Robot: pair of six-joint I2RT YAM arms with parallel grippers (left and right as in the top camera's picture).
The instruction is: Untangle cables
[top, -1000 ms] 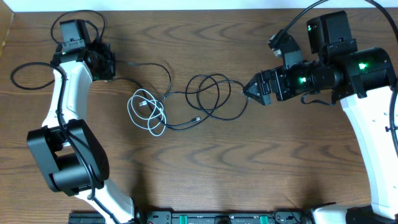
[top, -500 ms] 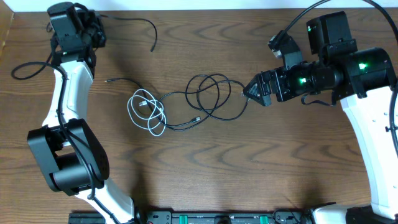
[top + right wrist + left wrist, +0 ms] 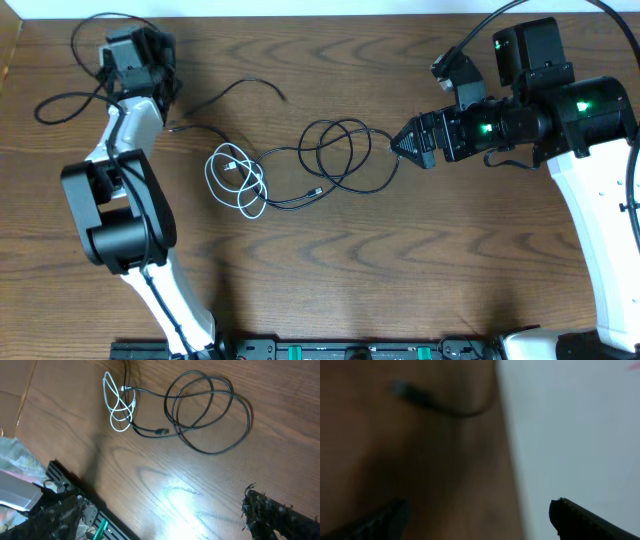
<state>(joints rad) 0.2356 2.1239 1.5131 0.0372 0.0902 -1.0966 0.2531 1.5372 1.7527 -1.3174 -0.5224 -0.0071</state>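
Observation:
A white cable [image 3: 235,178] lies coiled left of centre, tangled with a black cable [image 3: 345,155] that loops to its right. In the right wrist view the white cable [image 3: 118,404] and the black loops [image 3: 210,410] show at the top. Another black cable [image 3: 245,85] lies loose in an arc toward the far left corner; its plug end [image 3: 415,394] shows blurred in the left wrist view. My left gripper [image 3: 160,55] [image 3: 480,520] is open over that corner with nothing between its fingers. My right gripper [image 3: 400,145] [image 3: 165,515] is open just right of the black loops.
The table's far edge [image 3: 507,450] runs close beside the left gripper, with pale floor beyond. A black rail [image 3: 350,350] lines the near edge. The left arm's own wire [image 3: 60,100] loops over the far left of the table.
The left gripper, shut on a black cable, pulled it out toward the far left corner, then opened and let it go. That cable now lies loose. The right arm has not moved.

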